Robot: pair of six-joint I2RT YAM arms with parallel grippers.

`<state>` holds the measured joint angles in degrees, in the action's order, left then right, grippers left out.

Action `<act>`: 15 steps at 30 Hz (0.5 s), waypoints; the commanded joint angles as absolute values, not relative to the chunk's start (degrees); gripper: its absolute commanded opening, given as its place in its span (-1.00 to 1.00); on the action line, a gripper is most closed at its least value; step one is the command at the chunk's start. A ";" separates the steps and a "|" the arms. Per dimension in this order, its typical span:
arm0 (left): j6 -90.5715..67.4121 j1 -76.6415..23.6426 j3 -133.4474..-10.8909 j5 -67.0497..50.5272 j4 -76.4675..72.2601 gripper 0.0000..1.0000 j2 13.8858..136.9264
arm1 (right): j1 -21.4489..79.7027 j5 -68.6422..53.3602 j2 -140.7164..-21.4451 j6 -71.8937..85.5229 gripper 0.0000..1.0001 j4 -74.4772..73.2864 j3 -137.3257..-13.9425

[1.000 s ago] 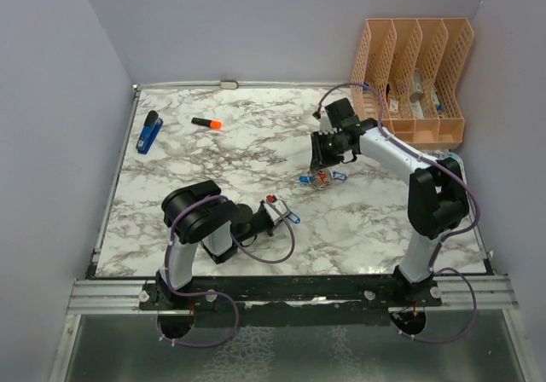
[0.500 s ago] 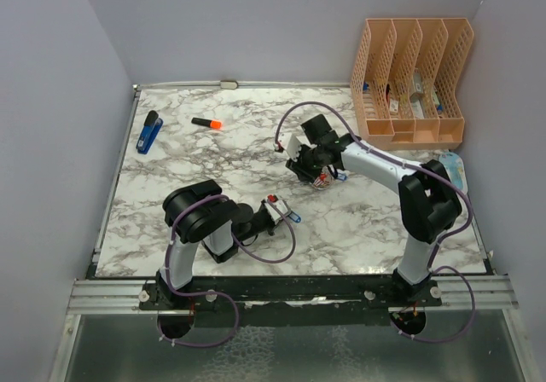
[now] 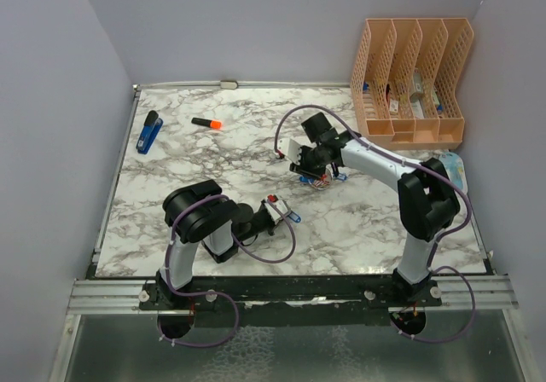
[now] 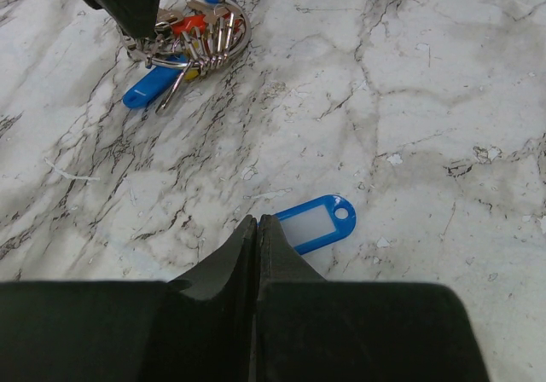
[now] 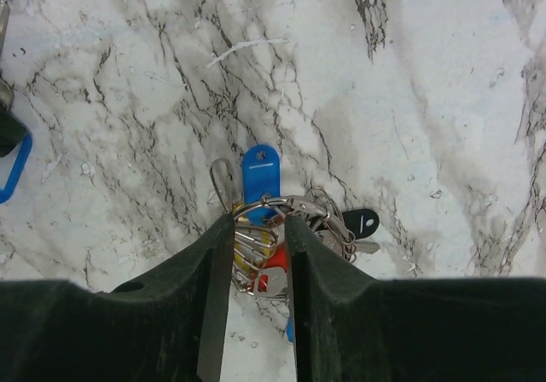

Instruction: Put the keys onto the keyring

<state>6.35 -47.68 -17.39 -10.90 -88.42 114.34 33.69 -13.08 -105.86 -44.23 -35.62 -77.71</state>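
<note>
The keyring [image 5: 290, 201], a thin silver wire ring with metal keys and yellow, red and black tags, lies on the marble table [image 3: 213, 164]; it also shows as keyring [image 4: 200, 37] and keyring [image 3: 321, 180]. My right gripper [image 5: 258, 220] stands over it, open, jaws still above the ring with nothing between them yet. A blue tag [image 5: 258, 173] pokes out from under the ring. One of the keys, with a blue tag [image 4: 314, 224] and pale window, lies flat by my left gripper [image 4: 257, 220], which is shut; its near end is hidden behind a fingertip.
A blue stapler [image 3: 149, 133] and an orange marker [image 3: 206, 124] lie at the back left. A peach file organiser [image 3: 414, 79] stands at the back right, with a pale packet [image 3: 452, 164] in front of it.
My right arm has swung left and down over the keyring, its wrist turned. The left arm and the blue-tagged key beside it have not moved.
</note>
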 commanded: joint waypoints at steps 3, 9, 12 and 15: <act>6.05 -47.27 -16.61 -9.23 -102.39 -1.00 115.16 | 33.96 -12.47 -105.10 -46.74 -0.41 -36.77 -75.66; 6.06 -47.26 -16.61 -9.23 -102.39 -1.00 114.88 | 34.94 -11.48 -105.89 -47.18 -0.44 -35.96 -74.19; 6.04 -47.25 -16.52 -9.14 -102.39 -1.00 114.70 | 35.51 -11.47 -106.95 -46.98 -0.48 -35.82 -74.19; 6.06 -47.25 -16.53 -9.14 -102.39 -1.00 114.74 | 36.00 -10.83 -107.73 -46.73 -0.51 -35.61 -74.28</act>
